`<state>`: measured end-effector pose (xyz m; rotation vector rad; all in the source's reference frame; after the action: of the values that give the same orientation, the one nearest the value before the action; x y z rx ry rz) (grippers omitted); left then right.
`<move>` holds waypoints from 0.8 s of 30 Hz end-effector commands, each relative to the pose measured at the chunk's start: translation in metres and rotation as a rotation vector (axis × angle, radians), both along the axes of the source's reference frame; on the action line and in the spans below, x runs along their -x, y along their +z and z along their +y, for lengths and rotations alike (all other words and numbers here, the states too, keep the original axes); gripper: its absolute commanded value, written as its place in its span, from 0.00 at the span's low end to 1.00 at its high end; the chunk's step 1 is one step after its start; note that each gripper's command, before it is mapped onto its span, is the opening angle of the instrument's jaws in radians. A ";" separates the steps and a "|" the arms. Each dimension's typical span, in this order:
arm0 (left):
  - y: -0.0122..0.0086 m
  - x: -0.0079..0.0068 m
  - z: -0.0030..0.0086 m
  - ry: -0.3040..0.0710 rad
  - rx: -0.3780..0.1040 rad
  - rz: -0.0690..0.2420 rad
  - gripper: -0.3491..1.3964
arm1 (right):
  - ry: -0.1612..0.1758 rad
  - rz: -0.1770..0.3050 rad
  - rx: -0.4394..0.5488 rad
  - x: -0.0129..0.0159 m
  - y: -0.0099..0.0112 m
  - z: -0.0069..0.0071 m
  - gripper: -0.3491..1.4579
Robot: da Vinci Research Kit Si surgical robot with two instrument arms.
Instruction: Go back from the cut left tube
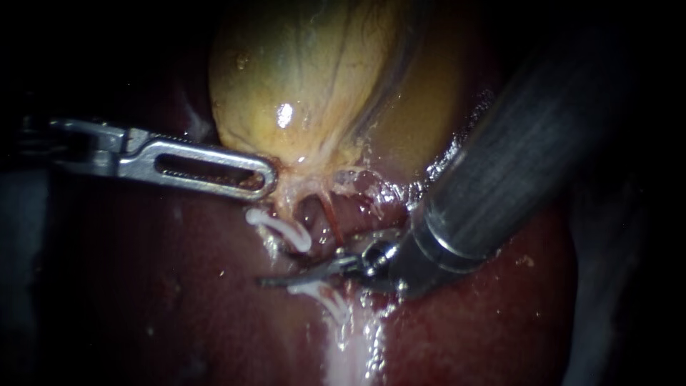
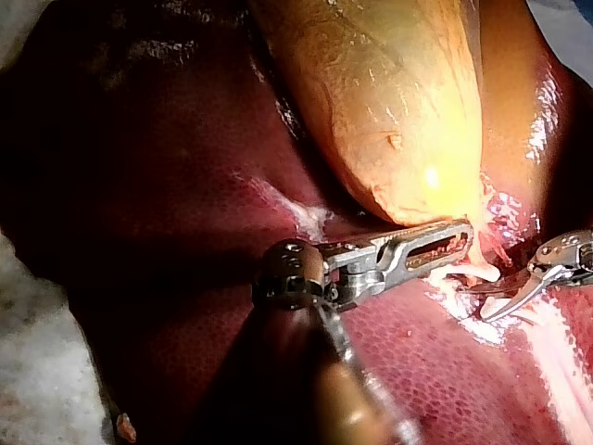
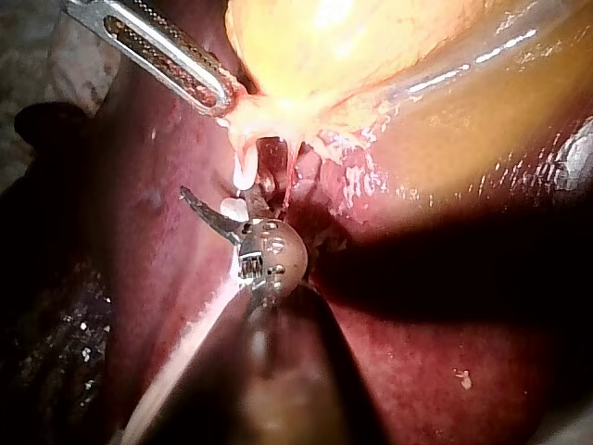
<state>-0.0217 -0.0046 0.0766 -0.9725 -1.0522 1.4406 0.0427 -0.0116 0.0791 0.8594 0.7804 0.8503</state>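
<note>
1. My right instrument has its thin blade jaws open a little, and they hold nothing. They lie between the two white ends of the cut left tube.
2. My left instrument has its jaws closed on the narrow end of the gallbladder, above the liver.
3. I think the cut is done and backing out comes now. My right instrument should slide straight back and not catch the thin red tube just beside it.
4. One blade is hard to see. My right instrument hides the tissue under it.

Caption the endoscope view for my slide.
Left instrument holds the gallbladder; right instrument lies between the cut tube ends.
</note>
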 end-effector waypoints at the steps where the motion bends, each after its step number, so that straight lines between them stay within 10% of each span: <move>1: 0.0000 0.0000 0.0000 0.000 0.000 -0.001 0.00 | -0.004 0.003 0.000 0.0002 -0.0002 0.0000 0.96; 14: 0.0003 -0.0002 0.0002 0.002 -0.001 -0.001 0.00 | -0.096 0.134 0.258 0.0053 -0.0046 0.0009 0.99; 24: 0.0003 -0.0002 0.0002 0.002 -0.001 -0.001 0.00 | -0.146 0.199 0.456 0.0107 -0.0074 0.0049 0.99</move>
<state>-0.0214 -0.0043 0.0768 -0.9726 -1.0546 1.4411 0.0316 -0.0064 0.0715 0.5822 1.0325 0.4283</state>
